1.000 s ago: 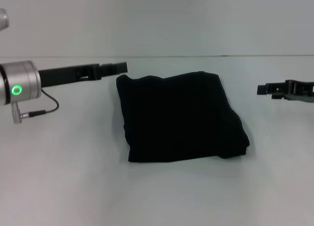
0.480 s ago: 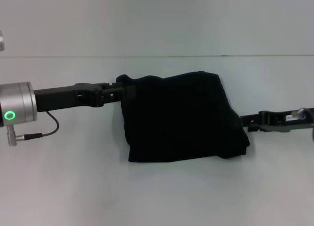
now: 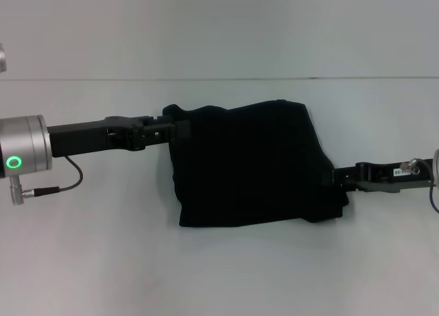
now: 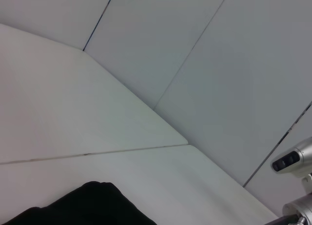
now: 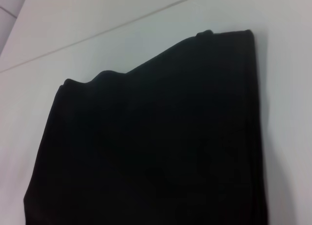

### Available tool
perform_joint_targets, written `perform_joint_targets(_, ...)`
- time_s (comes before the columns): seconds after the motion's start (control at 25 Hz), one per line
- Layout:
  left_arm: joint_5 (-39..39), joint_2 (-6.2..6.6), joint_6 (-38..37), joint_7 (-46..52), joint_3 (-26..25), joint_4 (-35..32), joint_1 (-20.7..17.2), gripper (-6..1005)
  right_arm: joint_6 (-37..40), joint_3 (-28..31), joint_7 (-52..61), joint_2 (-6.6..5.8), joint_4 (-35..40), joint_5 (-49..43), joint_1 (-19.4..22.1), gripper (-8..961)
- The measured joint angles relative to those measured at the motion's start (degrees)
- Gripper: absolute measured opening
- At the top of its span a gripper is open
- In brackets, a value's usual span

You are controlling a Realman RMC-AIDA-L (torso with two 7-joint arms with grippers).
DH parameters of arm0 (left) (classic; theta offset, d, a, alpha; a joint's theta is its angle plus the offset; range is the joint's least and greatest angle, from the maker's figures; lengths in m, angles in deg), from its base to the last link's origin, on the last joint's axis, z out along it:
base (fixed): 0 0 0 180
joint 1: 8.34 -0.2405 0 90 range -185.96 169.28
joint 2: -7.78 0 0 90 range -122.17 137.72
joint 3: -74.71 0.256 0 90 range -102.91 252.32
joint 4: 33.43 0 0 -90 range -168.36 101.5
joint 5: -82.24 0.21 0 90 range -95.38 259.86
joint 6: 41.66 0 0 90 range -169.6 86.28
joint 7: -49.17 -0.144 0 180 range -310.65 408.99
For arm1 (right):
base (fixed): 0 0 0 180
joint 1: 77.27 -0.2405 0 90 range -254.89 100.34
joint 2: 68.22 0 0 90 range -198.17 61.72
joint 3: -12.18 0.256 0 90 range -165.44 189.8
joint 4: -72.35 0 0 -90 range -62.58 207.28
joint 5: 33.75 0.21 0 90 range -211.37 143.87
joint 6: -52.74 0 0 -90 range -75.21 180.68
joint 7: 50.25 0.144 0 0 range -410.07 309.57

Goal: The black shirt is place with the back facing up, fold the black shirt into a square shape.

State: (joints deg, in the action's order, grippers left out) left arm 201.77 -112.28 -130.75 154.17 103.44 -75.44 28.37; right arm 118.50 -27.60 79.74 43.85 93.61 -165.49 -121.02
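1. You see the black shirt (image 3: pixel 250 165) lying at the centre of the head view on the white table (image 3: pixel 103 261), already folded into a rough four-sided bundle that is wider at its lower edge than at its top.
2. Its top edge is uneven, with a small hump at the upper left corner, and its lower right corner is rounded and bulges a little.
3. No lettering shows on the upward face in any view.
4. Your left gripper (image 3: pixel 180 129) reaches in from the left of the head frame, its arm level, and its tip hovers well above the shirt's upper left corner.
5. You cannot tell how far its fingers are parted, or whether they have cloth between them, because black fingers sit against black fabric.
6. Your right gripper (image 3: pixel 336 176) comes in from the right edge of the head frame, lower than the left one, and its tip touches the shirt's right edge near the lower corner.
7. Its fingers are partly open, but any hold on the cloth is impossible to make out.
8. In the left wrist view, only a dark fold of the shirt (image 4: pixel 83 208) shows at the bottom left, with bare table and wall panels beyond.
9. In the right wrist view, the shirt (image 5: pixel 156 147) fills most of the frame, with stacked layers visible along its right-hand edge.
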Motion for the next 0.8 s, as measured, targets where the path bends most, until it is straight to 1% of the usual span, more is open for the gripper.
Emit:
perform_joint_targets(0.2,0.0,0.0,0.19,-0.02,0.0,0.32,0.09,579,-0.13,0.12,0.16,-0.16,0.01,0.04,0.08,655)
perform_joint_targets(0.48,0.0,0.0,0.46,-0.06,0.0,0.53,0.38,579,-1.09,0.21,0.72,0.92,-0.36,0.48,-0.18,656)
perform_joint_targets(0.72,0.0,0.06,0.52,-0.07,0.0,0.53,0.53,579,-1.45,1.38,0.84,1.3,-0.61,0.68,-0.2,656)
perform_joint_targets(0.8,0.0,0.08,0.54,-0.07,0.0,0.53,0.56,579,-1.56,2.46,0.87,1.3,-0.61,0.69,-0.04,610)
